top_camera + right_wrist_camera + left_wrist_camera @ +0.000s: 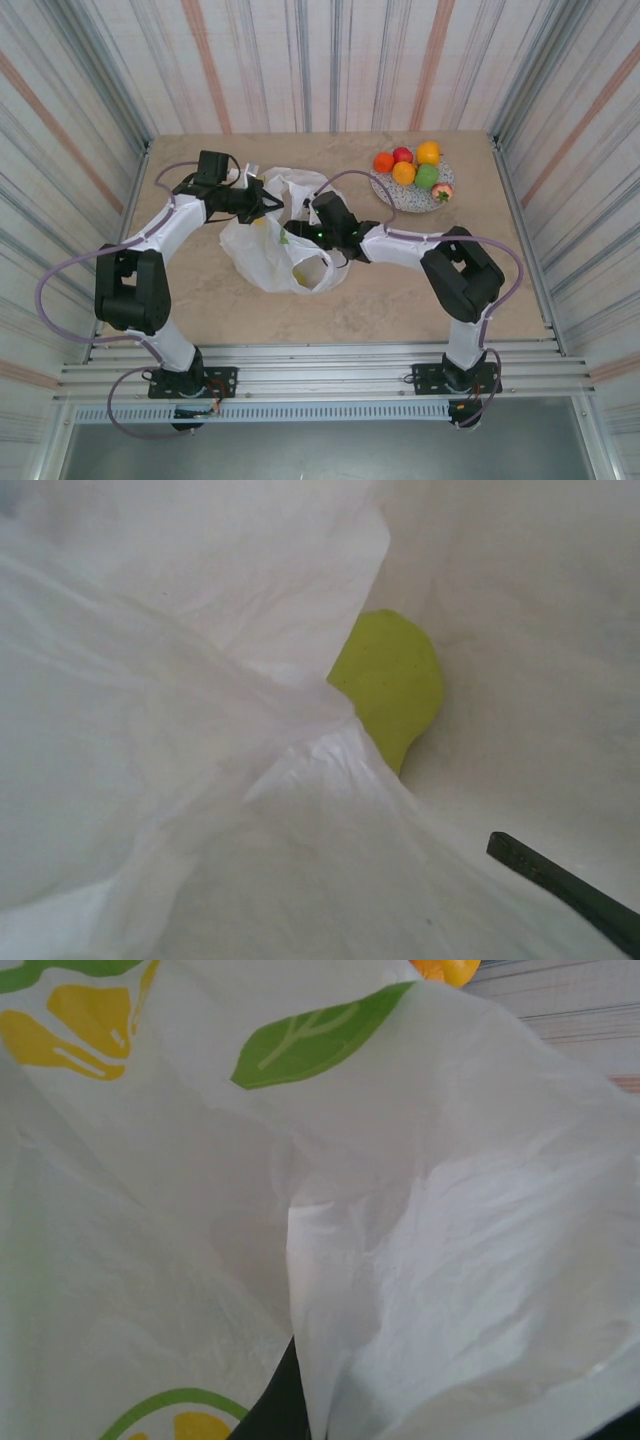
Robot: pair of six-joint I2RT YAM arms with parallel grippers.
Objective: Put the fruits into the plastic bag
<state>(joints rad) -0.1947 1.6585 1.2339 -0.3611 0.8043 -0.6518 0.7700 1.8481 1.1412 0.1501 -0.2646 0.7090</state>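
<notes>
The white plastic bag (262, 248) with lemon prints lies crumpled mid-table. My left gripper (272, 205) is shut on its back edge, and folds of film (400, 1260) drape over the dark fingers (272, 1412). My right gripper (298, 236) reaches into the bag's mouth from the right and stands open. One of its fingers (560, 885) shows; the film hides the other. Inside the bag, a yellow-green fruit (392, 685) lies free beyond the fingers. Several fruits sit on the grey plate (393, 194): oranges (404, 172), a red apple (403, 154), a green pear (427, 176) and a red-pink piece (442, 191).
The plate stands at the back right, near the striped wall. Bare tabletop (400, 300) runs along the front, between the bag and the arm bases. An orange fruit (445, 968) peeks over the bag's edge in the left wrist view.
</notes>
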